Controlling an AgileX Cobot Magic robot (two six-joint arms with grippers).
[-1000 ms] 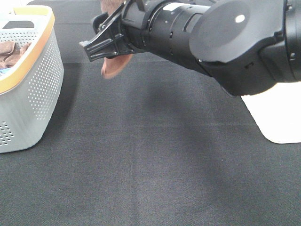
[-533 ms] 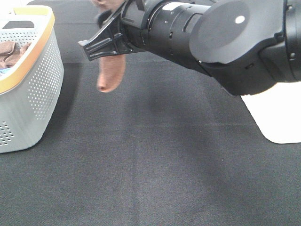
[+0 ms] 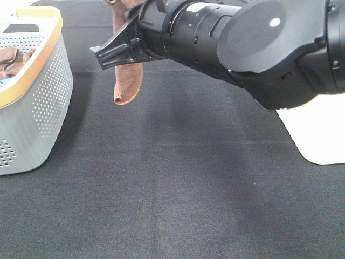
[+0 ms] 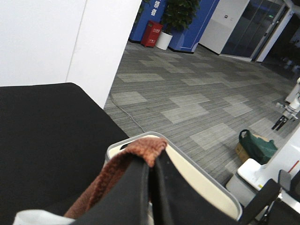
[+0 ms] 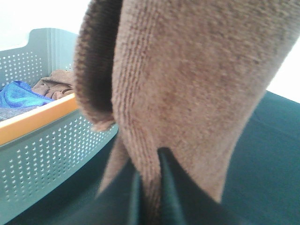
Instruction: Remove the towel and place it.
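The basket (image 3: 32, 91) stands just left of the hanging towel (image 3: 128, 83), holding a bunched brown cloth (image 3: 13, 58). I see both the left gripper (image 4: 151, 187) and right gripper (image 5: 149, 180) clamped on the towel, with the right arm (image 3: 226, 43) raised over the table (image 3: 178, 183).

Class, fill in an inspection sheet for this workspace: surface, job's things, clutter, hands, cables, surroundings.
Surface: black cloth table, white patch at right edge.
Job's things: towel hanging in the air, clear of the table.
Clutter: perforated basket at left, holding a brown cloth and blue cloth.
Hands: left hand shut on towel; right hand shut on towel.
Cables: one cable on the floor.
Surroundings: tiled floor, plant, green bag.
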